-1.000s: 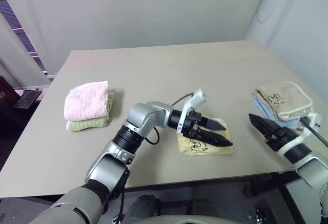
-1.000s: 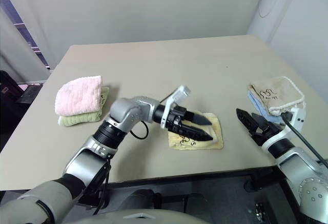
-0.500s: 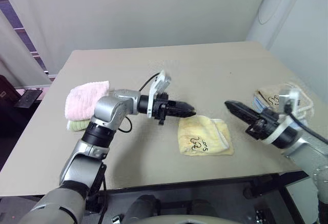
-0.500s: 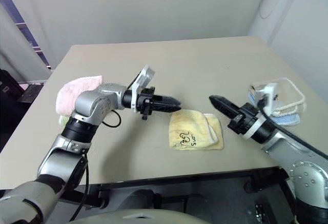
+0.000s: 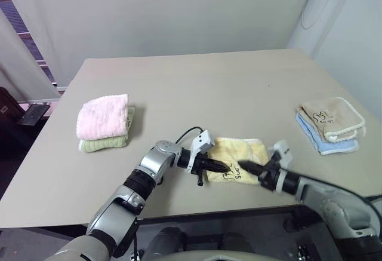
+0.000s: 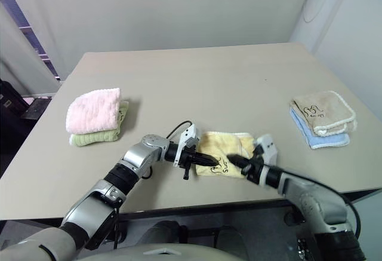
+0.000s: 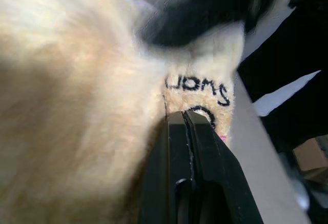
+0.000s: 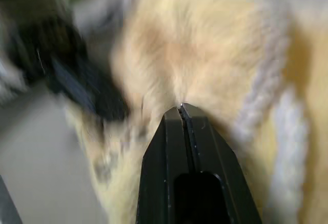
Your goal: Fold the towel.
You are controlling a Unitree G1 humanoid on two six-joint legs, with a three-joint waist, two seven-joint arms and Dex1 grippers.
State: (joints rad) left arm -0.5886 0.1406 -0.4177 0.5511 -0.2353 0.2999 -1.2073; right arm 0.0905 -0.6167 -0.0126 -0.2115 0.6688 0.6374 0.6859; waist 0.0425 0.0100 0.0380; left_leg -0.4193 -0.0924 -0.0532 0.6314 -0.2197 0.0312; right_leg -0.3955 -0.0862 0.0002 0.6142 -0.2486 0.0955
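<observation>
My left gripper [image 5: 222, 167], in the left eye view, sits low and centre in the frame, fingers pressed together, its tip well in from the left edge of the towel [image 5: 242, 158]. My right gripper [image 5: 246, 168] enters from the lower right, likewise closed, its tip at the towel's middle. The towel lies folded in the lower centre of the table [image 5: 197, 88], with its dark embroidered mark facing the near edge. Half a second ago both grippers hung above the table on either side of the towel, and a second ago both stood open; both have since dropped to the cloth and shut. I judge this to be pressing and smoothing of the folded towel, and this view does not confirm that cloth is caught.

The right eye view gives the same arrangement. The pink towel [image 6: 94, 109] rests on a green towel [image 6: 95, 137] at the middle left; the beige towel [image 6: 323, 111] on a blue towel [image 6: 319, 137] at the middle right. All are well apart from the work.

In the left wrist view, my fingers [image 7: 190, 147] meet with no gap, the tip right against the pile beside the embroidered mark. Whether any cloth is pinched I cannot tell.

In the right wrist view, the fingers [image 8: 185, 131] are also together, the tip nosing into the yellow pile near the whitish edging. A grip on cloth is not established.
</observation>
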